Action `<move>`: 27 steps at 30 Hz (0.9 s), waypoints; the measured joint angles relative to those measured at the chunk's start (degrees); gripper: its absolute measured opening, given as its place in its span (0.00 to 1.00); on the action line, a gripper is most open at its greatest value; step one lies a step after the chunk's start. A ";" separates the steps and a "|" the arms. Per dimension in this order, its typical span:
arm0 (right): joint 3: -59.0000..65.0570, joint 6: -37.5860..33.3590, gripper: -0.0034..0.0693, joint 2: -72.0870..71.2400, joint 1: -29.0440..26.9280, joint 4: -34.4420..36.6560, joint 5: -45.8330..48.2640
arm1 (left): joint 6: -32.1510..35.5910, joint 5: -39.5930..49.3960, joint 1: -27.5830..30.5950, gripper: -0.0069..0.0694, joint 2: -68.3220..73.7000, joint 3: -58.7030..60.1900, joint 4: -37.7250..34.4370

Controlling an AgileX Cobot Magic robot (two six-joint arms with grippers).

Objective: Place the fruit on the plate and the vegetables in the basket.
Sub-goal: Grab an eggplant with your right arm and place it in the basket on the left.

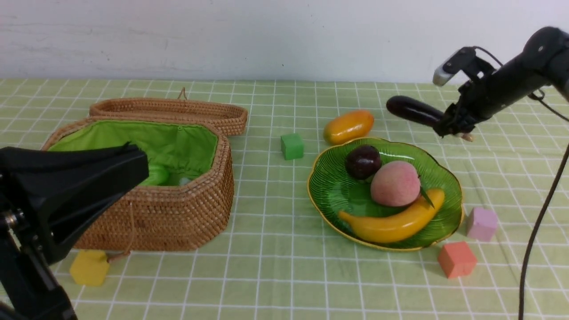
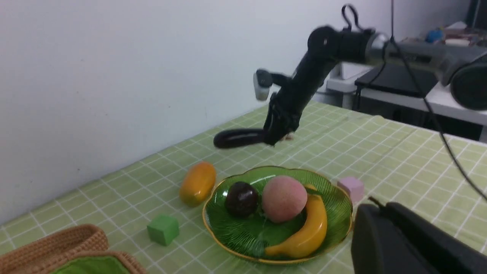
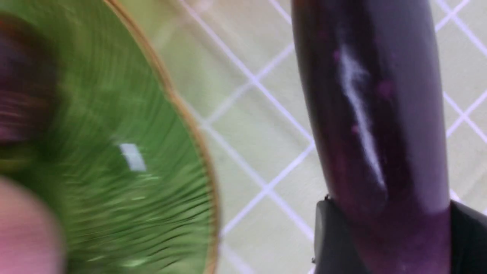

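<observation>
Item: eggplant [image 1: 411,111], long, dark purple, glossy; it is off the surface [image 1: 275,266] at the far right, beyond the far-right rim of the plate [image 1: 331,186], lying roughly level with its free end pointing left. Holder: right claw [image 1: 449,123], clamped on the eggplant's right end. Destination: basket [image 1: 178,218], open, green-lined, at the left, its lid [image 1: 178,111] lying just behind it; a light-green gourd [image 1: 155,175] is inside. Handling advice: with the grip at one end, the long body may sag or swing, so a steady carry leftward seems wise. It should pass high enough to clear the mango [image 1: 348,126], the green cube [image 1: 292,146] and the basket's rim, line up along the basket's length, and be lowered inside before letting go. Plate contents: mangosteen [image 1: 363,162], peach [image 1: 394,183], banana [image 1: 395,222]; the mango lies on the surface just beyond the plate's far rim. Left claw [image 1: 129,166]: clenched, nothing seen in it, at the near left. Loose cubes: pink [image 1: 482,223], red [image 1: 456,259], yellow [image 1: 89,266], green. Not determinable: the left claw covers the basket's near-left interior, so what else is in there cannot be told. A pale scrap beside the gourd is unclear; the eggplant's stem end is hidden in the claw; the right wrist view is smeared.
</observation>
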 joint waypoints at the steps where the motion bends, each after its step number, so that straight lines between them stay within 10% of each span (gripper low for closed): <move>1: -0.06 2.18 0.50 -1.29 0.00 0.44 1.73 | -0.91 0.00 0.00 0.08 0.00 0.00 1.37; 14: -0.25 22.61 0.50 -18.41 9.22 5.27 5.92 | -17.10 -8.73 0.00 0.09 -4.19 0.00 17.58; 27: -0.35 19.59 0.50 -14.51 40.44 4.66 0.01 | -51.93 -7.67 0.00 0.09 -11.86 0.00 48.66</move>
